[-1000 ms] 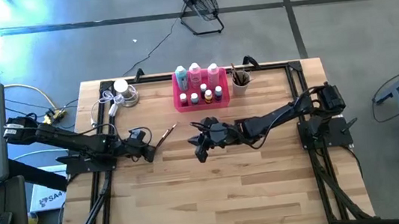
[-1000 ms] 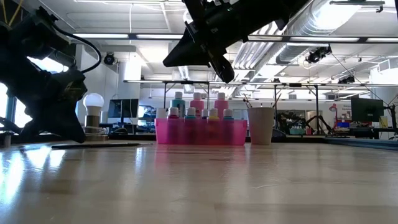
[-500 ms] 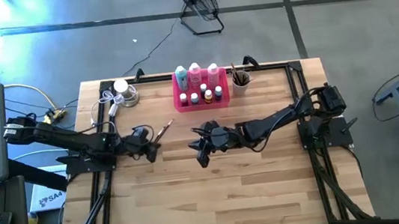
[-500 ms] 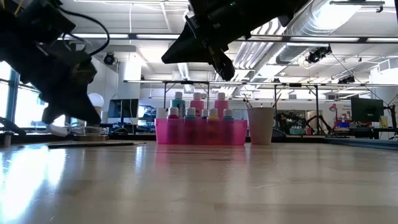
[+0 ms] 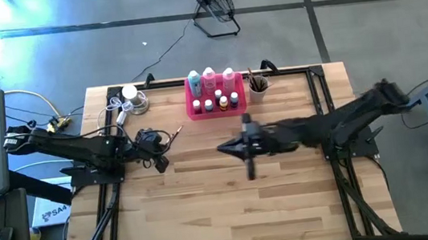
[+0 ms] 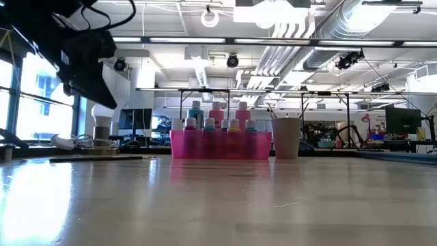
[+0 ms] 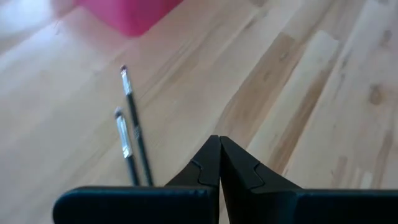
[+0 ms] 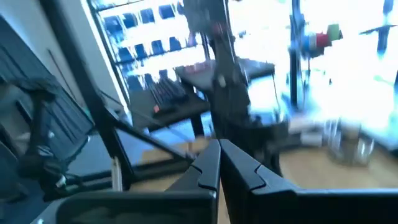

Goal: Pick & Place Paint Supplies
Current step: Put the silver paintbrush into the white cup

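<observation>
Two thin brown paintbrushes (image 7: pixel 132 118) lie flat on the table, showing in the high view as one thin stroke (image 5: pixel 175 134). My left gripper (image 7: pixel 219 142) hovers above and beside them, shut and holding nothing; from above it is at the table's left (image 5: pixel 161 140). My right gripper (image 8: pixel 219 147) is shut with nothing in it, raised high over the middle of the table (image 5: pixel 221 147) and pointing level. The tall bottles (image 5: pixel 209 78) and tiny bottles (image 5: pixel 220 101) stand in the pink tray (image 5: pixel 196 112) at the far edge.
A beige cup (image 6: pixel 287 137) holding brushes stands just right of the tray (image 6: pixel 218 147). A lamp bulb on coiled cable (image 5: pixel 132 98) sits at the far left corner. Black rails run along the table's left and right edges. Bare wood spreads across the near half.
My right gripper has risen steeply over the table's middle, out of the top of the low view, rolling as it went. My left gripper has lifted off the table beside the paintbrushes and rolled. Both stay shut. The brushes have shifted a little to the left and toward the far edge.
</observation>
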Robot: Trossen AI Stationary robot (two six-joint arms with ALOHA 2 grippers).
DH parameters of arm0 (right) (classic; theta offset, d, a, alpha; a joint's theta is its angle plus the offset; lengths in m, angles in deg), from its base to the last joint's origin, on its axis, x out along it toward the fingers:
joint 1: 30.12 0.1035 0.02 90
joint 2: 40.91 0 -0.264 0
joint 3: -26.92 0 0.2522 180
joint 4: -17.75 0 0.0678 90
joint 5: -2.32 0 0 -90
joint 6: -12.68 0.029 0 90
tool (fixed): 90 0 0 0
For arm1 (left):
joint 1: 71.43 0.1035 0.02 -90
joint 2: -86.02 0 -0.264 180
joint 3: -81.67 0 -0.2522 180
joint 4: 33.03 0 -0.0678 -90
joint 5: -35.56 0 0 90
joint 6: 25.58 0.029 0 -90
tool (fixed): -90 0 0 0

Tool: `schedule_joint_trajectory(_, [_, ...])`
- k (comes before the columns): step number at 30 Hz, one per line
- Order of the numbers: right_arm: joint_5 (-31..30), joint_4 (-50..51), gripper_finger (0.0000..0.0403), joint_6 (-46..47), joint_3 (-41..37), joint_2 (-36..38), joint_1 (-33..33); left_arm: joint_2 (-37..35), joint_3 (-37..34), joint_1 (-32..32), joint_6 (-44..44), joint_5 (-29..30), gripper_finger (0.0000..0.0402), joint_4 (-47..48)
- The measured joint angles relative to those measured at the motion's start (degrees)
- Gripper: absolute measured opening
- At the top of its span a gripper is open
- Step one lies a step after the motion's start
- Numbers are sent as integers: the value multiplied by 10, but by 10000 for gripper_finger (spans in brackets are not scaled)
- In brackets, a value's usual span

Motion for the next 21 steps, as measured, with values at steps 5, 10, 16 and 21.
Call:
schedule_joint_trajectory(5, [-82, 49, 2, -66, 0, 83, 43, 0, 0, 0, 51, -2, 0, -15])
schedule_joint_trajectory(10, [-191, 69, 2, -68, -49, 156, 75, -4, 0, 11, 79, -4, 0, 35])
schedule_joint_trajectory(16, [-270, -38, 2, -57, -173, 227, 103, -14, 0, 80, 112, -73, 0, 72])
schedule_joint_trajectory(21, [-278, -173, 2, -77, -271, 278, 106, -20, 0, 143, 152, -125, 0, 33])
